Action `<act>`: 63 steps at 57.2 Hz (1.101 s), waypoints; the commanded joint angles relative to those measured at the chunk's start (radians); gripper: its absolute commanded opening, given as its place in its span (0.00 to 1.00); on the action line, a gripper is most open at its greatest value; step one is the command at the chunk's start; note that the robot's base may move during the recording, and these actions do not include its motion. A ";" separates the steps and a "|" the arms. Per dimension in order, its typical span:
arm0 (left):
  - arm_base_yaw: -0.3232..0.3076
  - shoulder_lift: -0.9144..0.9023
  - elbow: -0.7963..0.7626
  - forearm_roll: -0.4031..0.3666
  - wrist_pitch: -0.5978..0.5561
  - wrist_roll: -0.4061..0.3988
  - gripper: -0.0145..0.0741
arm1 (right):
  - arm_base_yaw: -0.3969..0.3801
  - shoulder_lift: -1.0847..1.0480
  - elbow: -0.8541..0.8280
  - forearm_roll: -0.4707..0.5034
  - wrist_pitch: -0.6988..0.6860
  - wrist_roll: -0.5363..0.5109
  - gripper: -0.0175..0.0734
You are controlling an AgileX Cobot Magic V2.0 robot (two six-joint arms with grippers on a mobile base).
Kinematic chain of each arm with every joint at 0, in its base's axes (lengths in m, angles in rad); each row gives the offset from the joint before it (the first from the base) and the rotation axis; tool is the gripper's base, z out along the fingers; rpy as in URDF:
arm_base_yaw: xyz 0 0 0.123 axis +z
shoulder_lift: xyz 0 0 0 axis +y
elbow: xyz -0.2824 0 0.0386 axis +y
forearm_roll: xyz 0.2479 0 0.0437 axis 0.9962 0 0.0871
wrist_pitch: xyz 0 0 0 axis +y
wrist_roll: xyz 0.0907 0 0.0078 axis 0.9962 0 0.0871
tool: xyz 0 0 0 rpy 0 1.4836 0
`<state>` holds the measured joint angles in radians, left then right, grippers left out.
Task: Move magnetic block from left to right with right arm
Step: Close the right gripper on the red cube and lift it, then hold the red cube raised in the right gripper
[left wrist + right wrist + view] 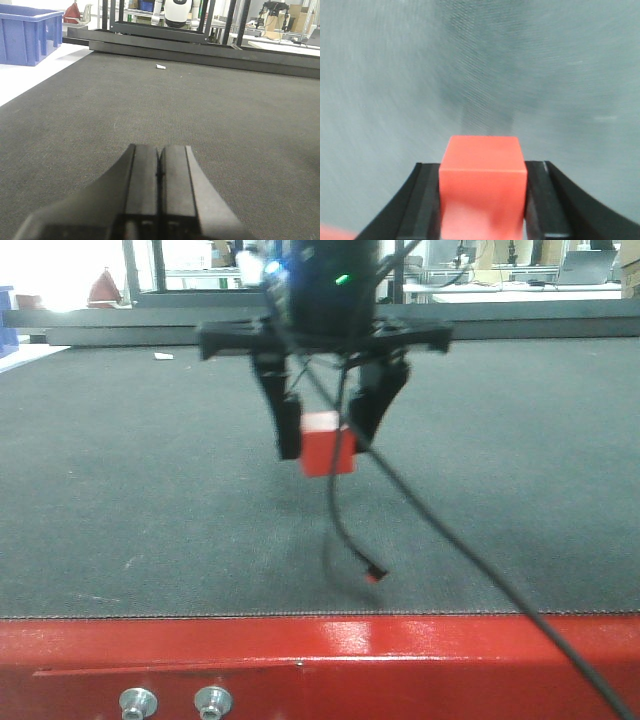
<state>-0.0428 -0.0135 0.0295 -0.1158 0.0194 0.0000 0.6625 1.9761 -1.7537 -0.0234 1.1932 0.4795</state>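
Observation:
The magnetic block (pixel 326 443), a small red cube, hangs above the dark mat between the two fingers of my right gripper (pixel 322 435), which is shut on it. In the right wrist view the magnetic block (pixel 483 189) fills the gap of the right gripper (pixel 483 200), with a black finger pressed on each side and blurred mat below. The right arm (pixel 320 285) comes down from the top centre under a wide crossbar. My left gripper (pixel 160 165) shows only in its own wrist view, high over the mat, its pads (pixel 144 175) pressed together with nothing between them.
A thin black cable (pixel 480 565) trails from the right arm toward the front right, with a short end (pixel 372 574) lying on the mat. The red table edge (pixel 320 660) runs along the front. A blue bin (pixel 27 35) stands far left, and a small white scrap (pixel 160 66) lies on the mat.

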 commanded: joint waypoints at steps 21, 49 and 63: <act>-0.004 -0.011 0.010 -0.002 -0.076 0.000 0.02 | -0.258 -0.523 0.520 -0.020 -0.425 -0.212 0.44; -0.004 -0.011 0.010 -0.002 -0.076 0.000 0.02 | -0.665 -1.049 1.086 0.039 -1.019 -0.344 0.44; -0.004 -0.011 0.010 -0.002 -0.076 0.000 0.02 | -0.676 -1.300 1.252 0.023 -1.073 -0.344 0.44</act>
<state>-0.0428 -0.0135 0.0295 -0.1158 0.0194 0.0000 -0.0089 0.7617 -0.5161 0.0078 0.2196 0.1499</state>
